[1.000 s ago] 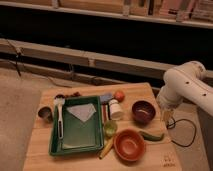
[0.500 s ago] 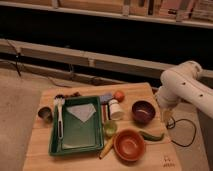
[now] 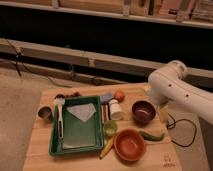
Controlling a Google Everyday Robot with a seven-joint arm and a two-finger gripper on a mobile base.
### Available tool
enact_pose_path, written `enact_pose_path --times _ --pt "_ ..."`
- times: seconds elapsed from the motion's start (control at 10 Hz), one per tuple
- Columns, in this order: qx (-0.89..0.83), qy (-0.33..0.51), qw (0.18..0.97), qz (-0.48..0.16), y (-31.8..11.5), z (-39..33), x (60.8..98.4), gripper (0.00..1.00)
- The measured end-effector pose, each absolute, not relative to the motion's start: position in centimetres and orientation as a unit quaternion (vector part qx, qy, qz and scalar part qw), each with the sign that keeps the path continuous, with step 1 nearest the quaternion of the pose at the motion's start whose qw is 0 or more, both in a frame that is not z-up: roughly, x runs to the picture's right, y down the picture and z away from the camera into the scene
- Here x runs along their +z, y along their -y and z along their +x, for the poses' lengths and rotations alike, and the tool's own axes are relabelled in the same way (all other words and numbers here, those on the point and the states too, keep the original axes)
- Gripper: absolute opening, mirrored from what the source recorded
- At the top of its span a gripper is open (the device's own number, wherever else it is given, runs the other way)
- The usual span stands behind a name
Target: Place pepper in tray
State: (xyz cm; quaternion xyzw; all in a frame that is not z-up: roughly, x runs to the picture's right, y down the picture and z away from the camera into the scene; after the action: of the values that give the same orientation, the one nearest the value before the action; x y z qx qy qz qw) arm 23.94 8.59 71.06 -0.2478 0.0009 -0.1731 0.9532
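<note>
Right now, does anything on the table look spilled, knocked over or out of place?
Nothing looks spilled or broken. The pepper lies on the table beside the orange bowl, outside the tray. The gripper hangs beside the dark bowl.

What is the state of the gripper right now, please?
Gripper: state cannot be told; it is just right of the dark bowl, apart from the pepper.
</note>
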Motion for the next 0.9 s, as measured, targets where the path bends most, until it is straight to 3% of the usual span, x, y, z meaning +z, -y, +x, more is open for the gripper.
enact_pose_path --times 0.9 --pt "-0.216 0.022 0.948 -0.231 -10.9 21.7 76.4 1.0"
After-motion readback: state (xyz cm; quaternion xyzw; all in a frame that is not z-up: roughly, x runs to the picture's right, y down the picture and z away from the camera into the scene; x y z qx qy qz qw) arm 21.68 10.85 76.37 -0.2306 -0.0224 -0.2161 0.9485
